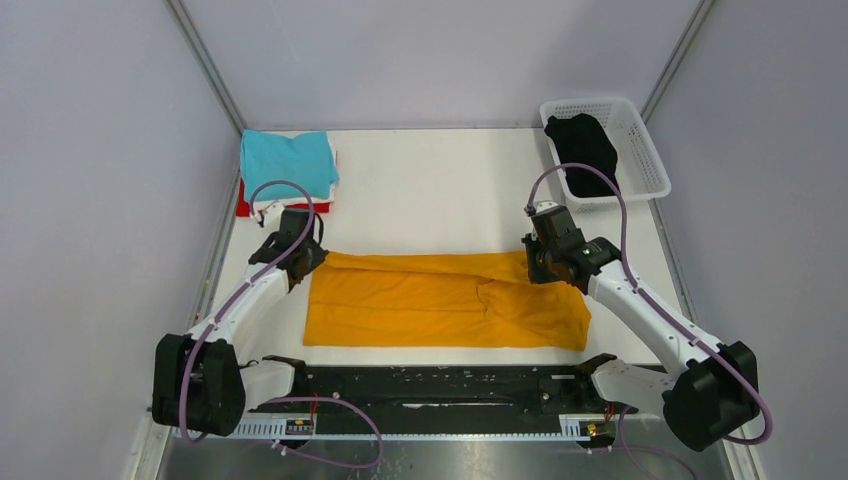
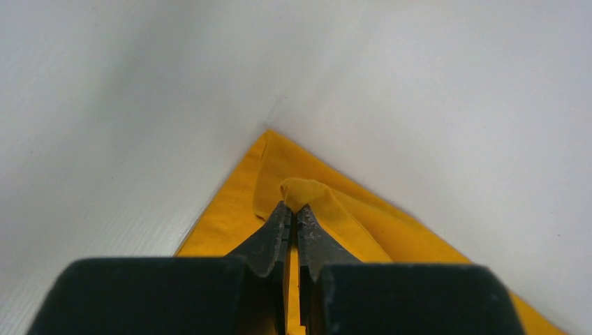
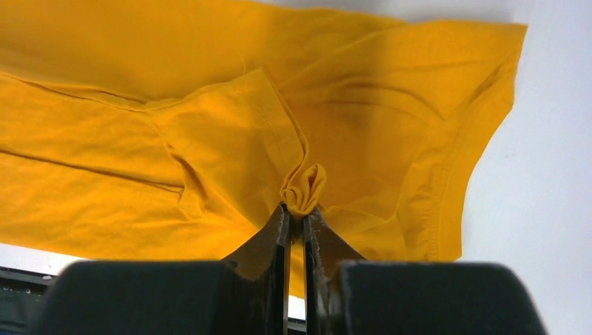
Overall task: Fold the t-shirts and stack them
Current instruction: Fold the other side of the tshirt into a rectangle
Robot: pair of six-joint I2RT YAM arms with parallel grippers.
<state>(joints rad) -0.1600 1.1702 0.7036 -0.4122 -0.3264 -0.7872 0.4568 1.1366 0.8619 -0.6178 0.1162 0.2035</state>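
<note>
A large mustard-orange t-shirt (image 1: 440, 300) lies folded lengthwise across the middle of the table. My left gripper (image 1: 305, 262) is shut on its far left corner; the left wrist view shows a pinched tuft of that t-shirt (image 2: 307, 192) in my left gripper (image 2: 294, 209). My right gripper (image 1: 540, 268) is shut on a fold inside the t-shirt's right part, near a sleeve, where cloth of the same t-shirt (image 3: 209, 132) bunches in my right gripper (image 3: 298, 209). A teal t-shirt (image 1: 287, 162) lies folded at the back left on a white one (image 1: 270, 210) and a red one (image 1: 243, 205). A black t-shirt (image 1: 585, 150) sits in the basket.
A white lattice basket (image 1: 640, 150) stands at the back right corner. The black rail (image 1: 440, 385) between the arm bases runs along the near edge. Grey walls close in both sides and the back.
</note>
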